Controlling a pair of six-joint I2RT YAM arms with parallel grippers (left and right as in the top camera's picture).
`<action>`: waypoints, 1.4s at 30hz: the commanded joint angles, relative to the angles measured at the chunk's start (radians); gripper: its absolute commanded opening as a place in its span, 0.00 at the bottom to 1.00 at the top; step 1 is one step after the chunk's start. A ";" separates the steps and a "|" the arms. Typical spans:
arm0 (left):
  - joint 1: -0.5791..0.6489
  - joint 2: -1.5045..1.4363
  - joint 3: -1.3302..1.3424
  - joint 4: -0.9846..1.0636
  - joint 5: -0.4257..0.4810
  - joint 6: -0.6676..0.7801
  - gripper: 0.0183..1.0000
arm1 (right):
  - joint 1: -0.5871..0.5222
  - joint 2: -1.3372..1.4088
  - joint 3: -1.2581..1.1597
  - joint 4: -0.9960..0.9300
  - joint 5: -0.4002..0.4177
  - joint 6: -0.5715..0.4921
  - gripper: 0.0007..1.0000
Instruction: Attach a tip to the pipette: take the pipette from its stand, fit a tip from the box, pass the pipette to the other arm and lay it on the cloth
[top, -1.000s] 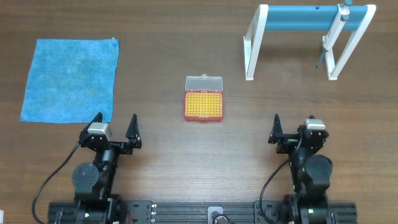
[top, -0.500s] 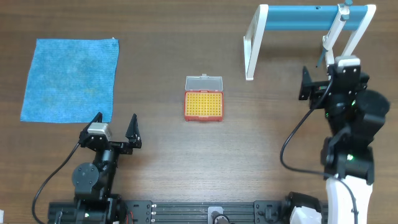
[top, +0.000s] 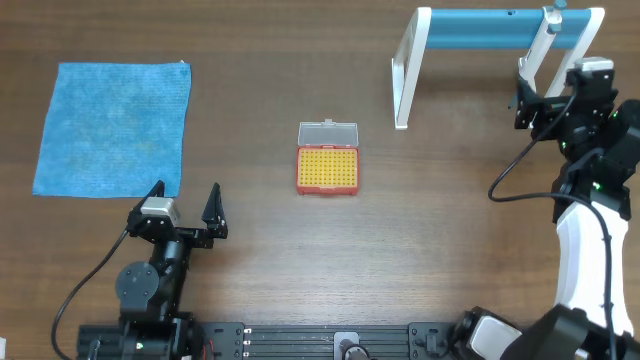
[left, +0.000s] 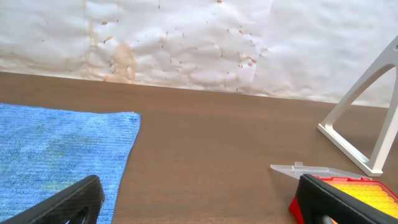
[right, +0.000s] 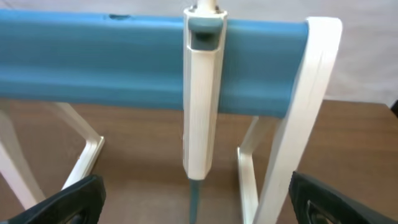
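Stock as I read it from my station:

1. Pipette (right: 201, 93): on its stand (right: 93, 62) at the far right of the table (top: 300, 270). I see its head hooked over the blue bar near the right end frame. The long axis is upright, with the narrow end pointing down at the table. Nothing touches it.
2. Right gripper (right: 196, 182): raised in front of the stand, facing the pipette. I count its two fingers well apart, one to each side of the pipette's lower shaft, with nothing between the pads.
3. Tip box (top: 327, 170): mid-table, well apart from the stand and the cloth. The red base is filled with rows of yellow tips. The clear lid (top: 328, 133) is folded open on the far side.
4. Cloth (top: 112, 128): blue, spread flat at the far left, with nothing lying on it.
5. Left gripper (top: 187, 192): raised over the table just beside the cloth's near right corner. I see its fingers spread and nothing in them.
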 joint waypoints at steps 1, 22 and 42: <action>0.003 -0.005 -0.002 -0.006 0.008 0.016 1.00 | -0.002 0.065 0.021 0.066 -0.046 0.053 0.98; 0.003 -0.005 -0.002 -0.006 0.008 0.016 1.00 | 0.060 0.282 0.044 0.348 -0.053 0.159 0.97; 0.003 -0.005 -0.002 -0.006 0.008 0.016 1.00 | 0.069 0.342 0.055 0.448 -0.030 0.152 0.93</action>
